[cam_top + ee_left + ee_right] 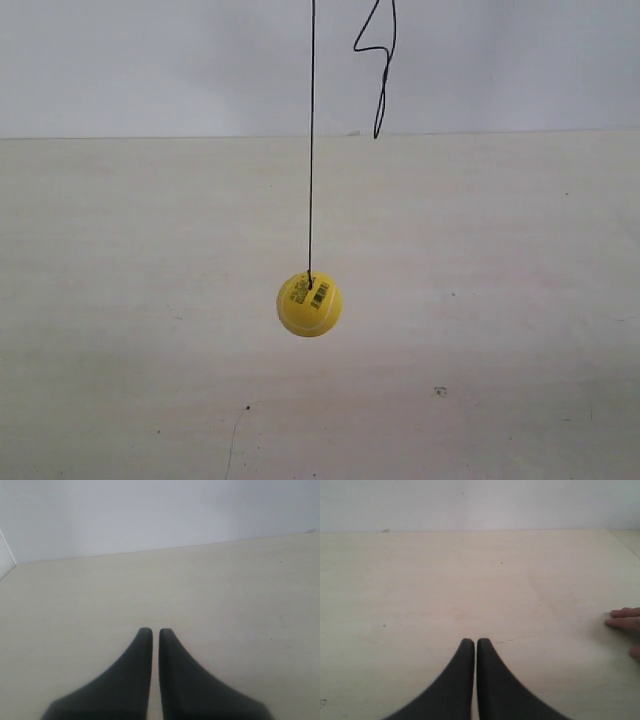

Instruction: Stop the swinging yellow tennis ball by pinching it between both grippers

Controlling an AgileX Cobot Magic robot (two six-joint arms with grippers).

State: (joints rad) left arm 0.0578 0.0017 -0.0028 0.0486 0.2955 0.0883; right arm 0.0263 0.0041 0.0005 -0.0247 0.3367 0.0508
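Note:
The yellow tennis ball [309,304] hangs on a thin black string [311,140] above the pale table, near the middle of the exterior view, its barcode label facing the camera. Neither arm shows in the exterior view. In the left wrist view my left gripper [155,631] is shut, its black fingers nearly touching with nothing between them, above bare table. My right gripper [473,641] is likewise shut and empty over the table in the right wrist view. The ball is out of sight in both wrist views.
A loose end of black string [383,60] dangles at the top of the exterior view. A person's fingers [625,619] rest on the table at the edge of the right wrist view. A white wall [150,60] backs the pale table [500,300].

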